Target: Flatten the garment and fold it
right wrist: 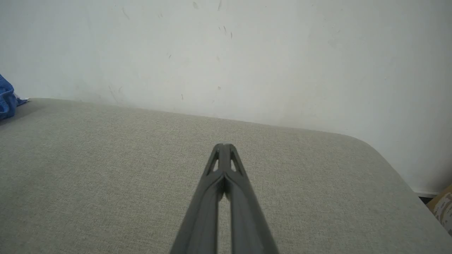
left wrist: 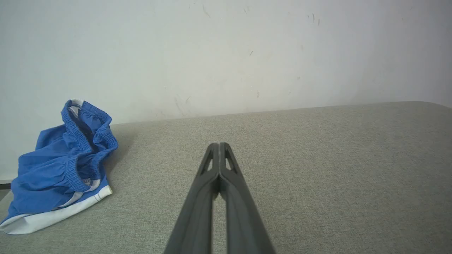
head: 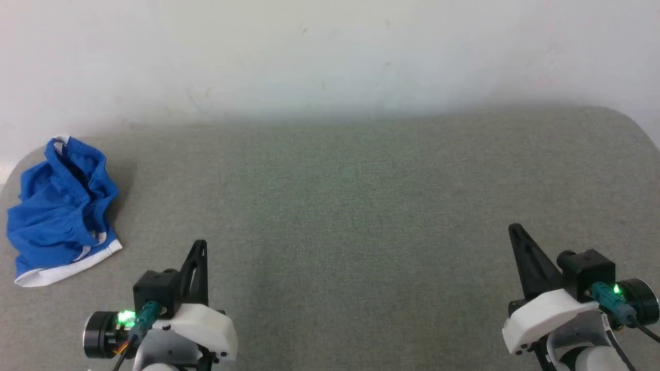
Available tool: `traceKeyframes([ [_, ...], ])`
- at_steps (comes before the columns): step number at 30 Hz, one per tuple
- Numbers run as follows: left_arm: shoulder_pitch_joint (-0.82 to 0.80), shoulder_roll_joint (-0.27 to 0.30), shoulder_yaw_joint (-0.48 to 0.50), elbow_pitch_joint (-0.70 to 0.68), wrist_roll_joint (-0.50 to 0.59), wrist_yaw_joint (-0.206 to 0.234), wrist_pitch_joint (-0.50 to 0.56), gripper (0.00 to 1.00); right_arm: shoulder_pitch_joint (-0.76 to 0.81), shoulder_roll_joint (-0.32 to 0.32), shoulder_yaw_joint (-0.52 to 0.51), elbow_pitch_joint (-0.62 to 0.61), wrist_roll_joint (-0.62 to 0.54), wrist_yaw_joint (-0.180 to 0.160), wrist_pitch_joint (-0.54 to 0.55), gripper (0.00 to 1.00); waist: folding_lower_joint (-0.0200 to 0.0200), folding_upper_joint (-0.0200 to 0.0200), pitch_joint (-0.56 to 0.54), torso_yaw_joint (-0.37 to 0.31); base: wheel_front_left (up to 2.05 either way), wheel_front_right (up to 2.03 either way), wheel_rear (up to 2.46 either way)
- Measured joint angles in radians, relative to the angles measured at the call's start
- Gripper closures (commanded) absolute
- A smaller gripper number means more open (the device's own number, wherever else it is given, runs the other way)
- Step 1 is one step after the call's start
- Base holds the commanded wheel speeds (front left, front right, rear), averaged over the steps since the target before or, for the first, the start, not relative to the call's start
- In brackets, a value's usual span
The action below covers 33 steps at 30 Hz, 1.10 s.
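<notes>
The garment point(head: 59, 208) is a bright blue pair of shorts with white trim, lying crumpled in a heap at the far left of the grey fabric surface point(head: 350, 206). In the left wrist view the garment point(left wrist: 60, 169) lies left of the fingers, its elastic waistband bunched on top. My left gripper point(head: 200, 246) hovers near the front, right of the garment and apart from it, shut with nothing held. My right gripper point(head: 514, 229) is at the lower right, also shut and empty. A blue edge of the garment point(right wrist: 6, 100) shows at the left border of the right wrist view.
A white wall point(head: 330, 51) rises directly behind the grey surface. The surface's rounded right corner point(right wrist: 381, 155) drops off, with a bit of cardboard box point(right wrist: 443, 208) beyond it. Bare grey fabric stretches between the two grippers.
</notes>
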Motion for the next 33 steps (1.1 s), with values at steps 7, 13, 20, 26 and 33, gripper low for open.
traceKeyframes([
  [7, 0.0, 0.0, 0.0, 0.0, 0.0, 0.0, 0.0, 1.0, 0.0, 0.0, 0.0, 0.0, 0.0, 0.0, 0.0, 1.0, 0.0, 0.0001, 0.0, 0.0, 0.0, 0.0, 0.0],
  [13, 0.0, 0.0, 0.0, 0.0, 0.0, 0.0, 0.0, 1.0, 0.0, 0.0, 0.0, 0.0, 0.0, 0.0, 0.0, 1.0, 0.0, 0.0, 0.0, 0.0, 0.0, 0.0, 0.0],
  [20, 0.0, 0.0, -0.001, 0.001, 0.0, 0.0, 0.0, 0.0, 0.0, -0.001, 0.0, 0.0, 0.0, 0.0, 0.0, 0.0, 0.0, 0.0, 0.0, 0.0, 0.0, 0.0, 0.0],
  [26, 0.0, 0.0, -0.005, 0.001, 0.0, 0.01, -0.009, 0.0, 0.0, -0.001, -0.012, -0.001, 0.003, 0.0, -0.005, 0.0, 0.0, 0.0, 0.002, 0.0, 0.0, 0.0, 0.0],
  [33, 0.0, 0.001, -0.016, 0.001, 0.0, 0.027, -0.02, 0.0, 0.0, -0.001, -0.031, -0.008, 0.02, 0.0, -0.021, 0.0, 0.0, 0.0, 0.004, 0.003, 0.0, 0.0, 0.0],
])
